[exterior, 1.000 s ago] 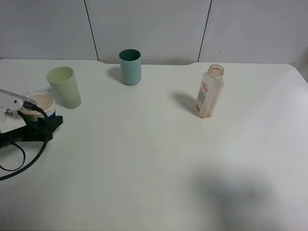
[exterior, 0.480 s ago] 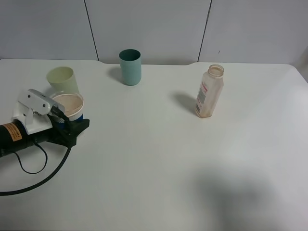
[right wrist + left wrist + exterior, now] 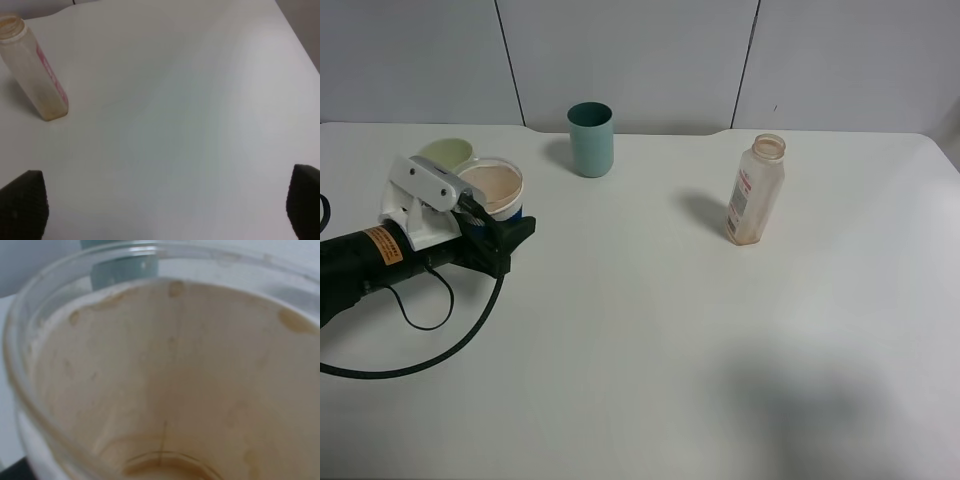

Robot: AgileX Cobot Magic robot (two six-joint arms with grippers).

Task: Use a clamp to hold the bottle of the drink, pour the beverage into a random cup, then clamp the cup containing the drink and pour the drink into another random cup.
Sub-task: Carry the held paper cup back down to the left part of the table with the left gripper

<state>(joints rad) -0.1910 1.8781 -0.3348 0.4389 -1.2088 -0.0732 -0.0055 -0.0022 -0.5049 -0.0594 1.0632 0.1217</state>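
Exterior high: left gripper [image 3: 510, 232] at left of frame, jaws clamped on the clear cup [image 3: 492, 190], held upright above the bench [image 3: 640, 340]. Cup walls look tan-stained. Pale green cup [image 3: 446, 152] sits just behind it, upper left, mostly hidden. Teal cup [image 3: 591, 139] stands upper centre, well apart. Bottle [image 3: 756, 190] stands upright right of centre, uncapped, only residue visible at the bottom. Right arm not visible here.

Left wrist: frame filled by the clear cup's [image 3: 165, 390] inside, brown film on the walls, a little liquid at the base. Teal cup [image 3: 122, 267] at top of frame.

Right wrist: bottle [image 3: 35, 75] upper left, standing free. Dark tips in the two lower corners, jaws spread wide, holding nothing.

Judgement: bottle pour looks done, cup clamped. Left: tip it into another cup.
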